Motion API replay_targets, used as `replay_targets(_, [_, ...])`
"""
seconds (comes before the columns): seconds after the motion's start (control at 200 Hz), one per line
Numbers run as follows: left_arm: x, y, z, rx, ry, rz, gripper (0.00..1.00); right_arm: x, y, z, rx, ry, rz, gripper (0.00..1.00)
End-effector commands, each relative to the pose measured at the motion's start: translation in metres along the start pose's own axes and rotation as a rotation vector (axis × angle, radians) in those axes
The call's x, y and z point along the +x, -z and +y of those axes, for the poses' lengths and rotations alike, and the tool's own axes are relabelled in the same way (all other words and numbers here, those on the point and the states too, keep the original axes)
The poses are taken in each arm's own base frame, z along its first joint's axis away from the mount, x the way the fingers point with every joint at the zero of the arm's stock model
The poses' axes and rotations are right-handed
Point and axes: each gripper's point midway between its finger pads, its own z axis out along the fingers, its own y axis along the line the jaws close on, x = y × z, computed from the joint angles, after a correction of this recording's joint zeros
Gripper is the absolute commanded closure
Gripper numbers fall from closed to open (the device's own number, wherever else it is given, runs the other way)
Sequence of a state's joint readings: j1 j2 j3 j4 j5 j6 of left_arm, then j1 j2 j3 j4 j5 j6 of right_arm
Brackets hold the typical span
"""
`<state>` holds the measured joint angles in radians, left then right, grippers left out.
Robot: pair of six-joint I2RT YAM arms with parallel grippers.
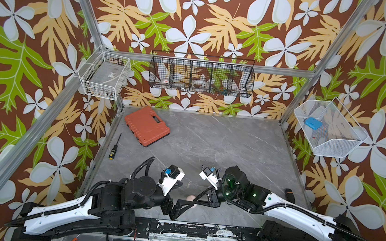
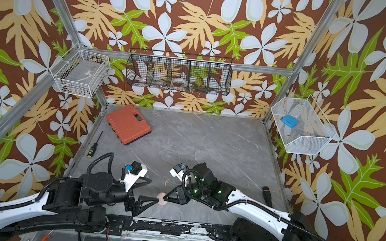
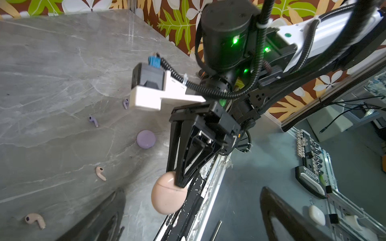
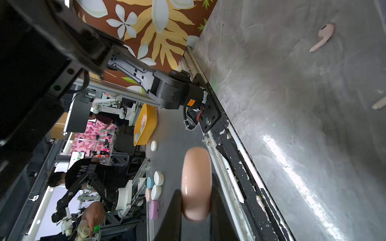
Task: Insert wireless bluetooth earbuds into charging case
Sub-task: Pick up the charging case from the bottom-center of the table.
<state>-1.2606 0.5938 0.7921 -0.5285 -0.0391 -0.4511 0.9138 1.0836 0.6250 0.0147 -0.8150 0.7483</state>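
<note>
Your right gripper (image 3: 180, 182) is clamped on the pink case (image 3: 167, 196). The finger ends pinch it across its flat faces, and the rest of the case stands out beyond them. The seam around the case shows no gap. You hold it at the front edge of the table (image 3: 52, 62), just beside the black rail (image 4: 236, 158); it is up in the air, clear of the surface.

Your left gripper (image 3: 192, 188) faces the case from the opposite side with its fingers spread wide and nothing between them. In both top views one fingertip sits right by the case; contact cannot be confirmed.

All four earbuds lie loose on the table, clear of both grippers:
- a pink earbud (image 3: 100, 173) and a second pink earbud (image 3: 35, 220) on the near side
- a lavender earbud (image 3: 93, 121) and a second lavender earbud (image 3: 125, 103) farther back
- the lavender case (image 3: 146, 139) shut, lying between the two pairs

Markings: an orange sticker (image 4: 191, 102) on the left arm's base joint carries dark print too small to read
</note>
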Motion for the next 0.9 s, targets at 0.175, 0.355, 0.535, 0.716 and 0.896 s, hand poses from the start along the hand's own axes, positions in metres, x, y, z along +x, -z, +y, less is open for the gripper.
replay_targets(0.175, [0.019, 0.000, -0.004, 0.059, 0.069, 0.088, 0.02, -0.008, 0.023, 0.021, 0.071, 0.119, -0.002, 0.94])
replay_targets(0.355, [0.026, -0.019, 0.005, 0.050, 0.089, 0.156, 0.08, -0.013, 0.030, 0.037, 0.046, 0.163, -0.015, 0.94])
replay_targets(0.535, [0.019, -0.028, 0.001, 0.106, 0.083, 0.155, 0.21, -0.012, 0.034, 0.041, 0.042, 0.180, -0.021, 0.94])
replay_targets(0.716, [0.024, -0.041, -0.015, 0.214, 0.080, 0.193, 0.33, -0.012, 0.035, 0.043, 0.034, 0.198, -0.026, 0.94])
replay_targets(0.896, [0.030, -0.047, -0.019, 0.246, 0.070, 0.226, 0.37, -0.013, 0.035, 0.047, 0.016, 0.216, -0.026, 0.94])
